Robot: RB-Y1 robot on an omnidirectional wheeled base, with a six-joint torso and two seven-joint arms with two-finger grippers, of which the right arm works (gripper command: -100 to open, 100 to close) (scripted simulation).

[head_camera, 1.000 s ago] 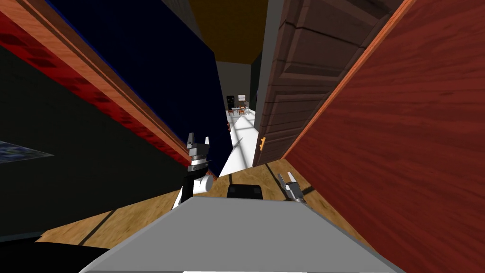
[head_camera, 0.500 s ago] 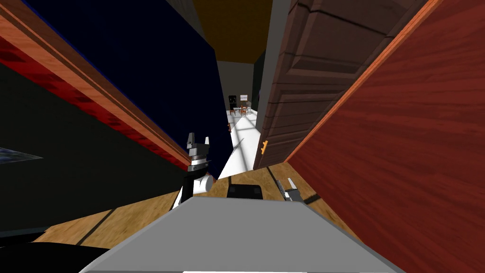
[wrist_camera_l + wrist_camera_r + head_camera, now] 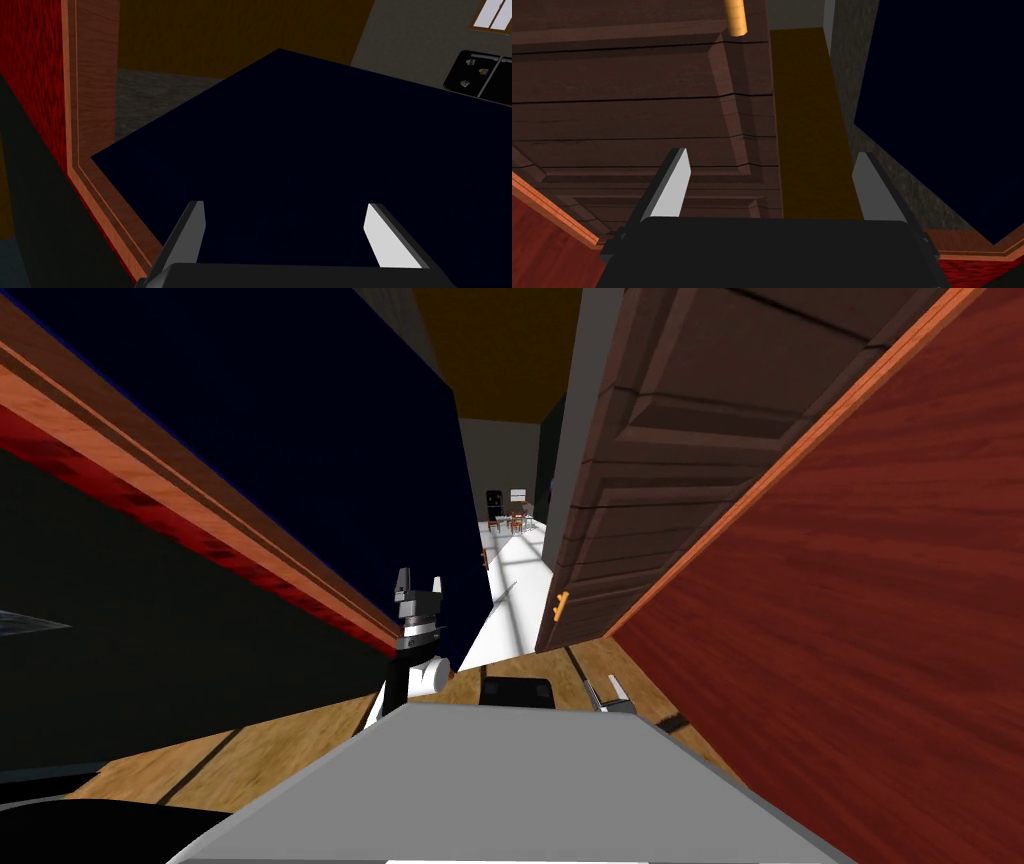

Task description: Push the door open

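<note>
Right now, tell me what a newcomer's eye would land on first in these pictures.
The dark brown panelled door ahead on my right, standing ajar with a small orange handle near its edge, draws the eye first. Beside it a bright white floor strip runs through the gap toward a far room. My left claw is raised, open, before a dark blue door.
</note>
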